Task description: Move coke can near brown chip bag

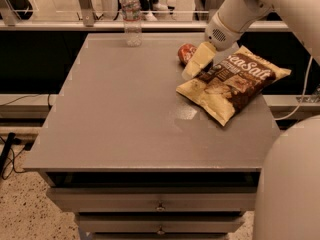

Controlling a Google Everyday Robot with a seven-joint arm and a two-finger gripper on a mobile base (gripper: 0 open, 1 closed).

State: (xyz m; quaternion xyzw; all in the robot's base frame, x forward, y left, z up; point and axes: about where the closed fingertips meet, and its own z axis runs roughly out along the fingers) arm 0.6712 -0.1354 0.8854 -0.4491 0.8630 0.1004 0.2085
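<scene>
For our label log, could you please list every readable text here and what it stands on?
"Sea Salt": on the brown chip bag.
coke can: lettering unreadable.
water bottle: label too blurred.
The gripper, between can and bag, shows no text.

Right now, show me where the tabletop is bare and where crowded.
The table is bare at left and front, from the water bottle to the near edge, left of the brown chip bag. Crowded: far right, where the pincer sits between coke can and bag.
</scene>
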